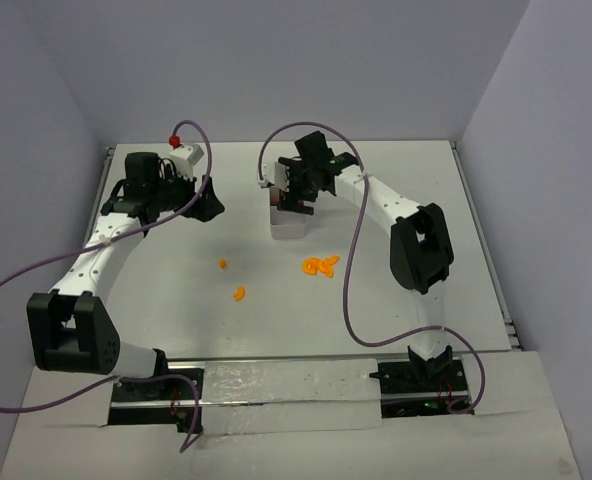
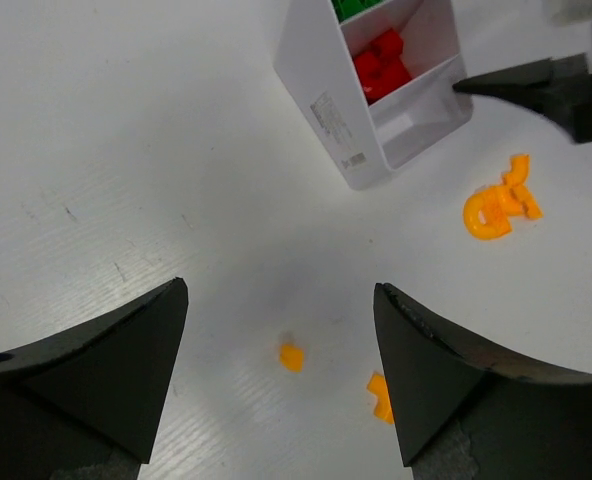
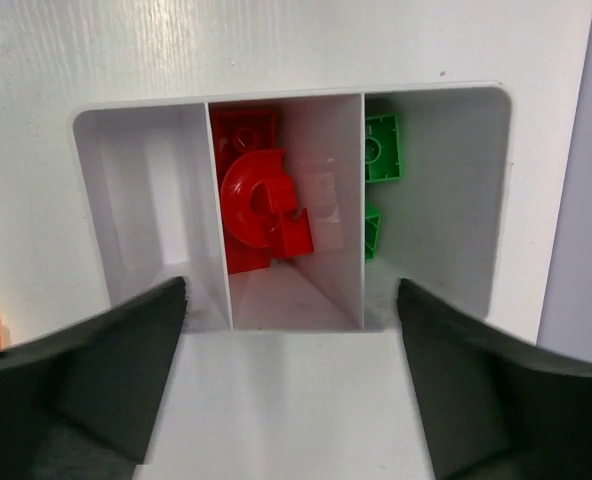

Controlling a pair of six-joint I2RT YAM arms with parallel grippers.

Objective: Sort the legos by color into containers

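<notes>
The right wrist camera looks straight into the tray point(image 3: 286, 100): red legos point(image 3: 261, 205) in the middle compartment, green legos point(image 3: 381, 160) in the one to its right in that view, and bare white floor in the third. The top view hides this but shows orange legos point(image 1: 320, 265) loose on the table point(image 1: 176, 300) beside the tray. The right gripper point(image 3: 291, 295) above the tray and the left gripper point(image 2: 281, 288) above the table both gape, gripping nothing.

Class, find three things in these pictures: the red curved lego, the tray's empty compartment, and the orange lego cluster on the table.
red curved lego point(image 3: 241, 205): right wrist view, its left arc.
empty compartment point(image 3: 151, 200): right wrist view, its bare floor.
orange lego cluster point(image 2: 472, 216): left wrist view, curved piece's arc.
</notes>
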